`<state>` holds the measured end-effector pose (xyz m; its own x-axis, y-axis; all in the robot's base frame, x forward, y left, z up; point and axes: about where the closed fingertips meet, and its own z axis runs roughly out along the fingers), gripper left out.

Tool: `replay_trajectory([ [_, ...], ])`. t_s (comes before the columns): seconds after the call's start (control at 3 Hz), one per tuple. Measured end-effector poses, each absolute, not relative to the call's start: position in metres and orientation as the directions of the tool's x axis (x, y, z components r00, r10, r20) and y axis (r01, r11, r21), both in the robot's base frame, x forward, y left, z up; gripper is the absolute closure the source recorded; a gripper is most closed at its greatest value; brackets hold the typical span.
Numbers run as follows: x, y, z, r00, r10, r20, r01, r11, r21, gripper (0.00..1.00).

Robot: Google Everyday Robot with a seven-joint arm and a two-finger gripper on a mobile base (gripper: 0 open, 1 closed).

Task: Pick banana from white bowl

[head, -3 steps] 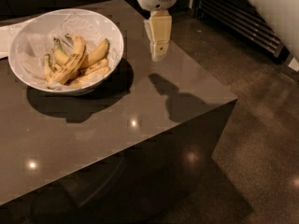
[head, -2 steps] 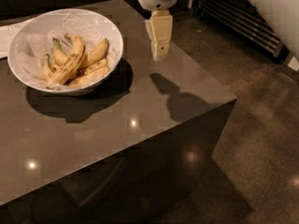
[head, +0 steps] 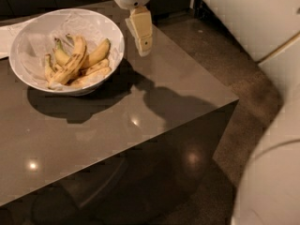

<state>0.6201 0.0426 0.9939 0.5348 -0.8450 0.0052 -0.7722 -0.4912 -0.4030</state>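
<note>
The white bowl [head: 33,40] with a crinkled lining stands at the back left of the dark table [head: 140,121]. Several bananas lie in it. The banana [head: 71,63], long, slim and brown-speckled, curves across the middle of the pile. A plumper clean banana [head: 99,53] lies to its right and a short green-stemmed one [head: 60,55] to its left. My gripper [head: 143,43] hangs from a white wrist above the table, just right of the bowl's rim. It points down, is outside the bowl, and holds nothing that I can see.
A white sheet [head: 4,37] lies at the table's far left edge. The table's right edge and front corner [head: 236,100] drop to a speckled floor [head: 220,50]. Large white robot parts [head: 269,177] fill the right and lower right.
My gripper has shifted a little left, closer to the bowl's rim. White robot parts now fill more of the right side. The bananas and bowl have not moved.
</note>
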Motion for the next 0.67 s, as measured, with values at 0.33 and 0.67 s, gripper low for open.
replay_trajectory([
  [0.33,0.6278,0.0739,0.9908,0.621,-0.782,0.044,-0.716,-0.590,-0.373,0.00],
  [0.67,0.6306,0.0798,0.9915,0.628,-0.777,0.043,-0.706,-0.592,-0.388,0.00],
])
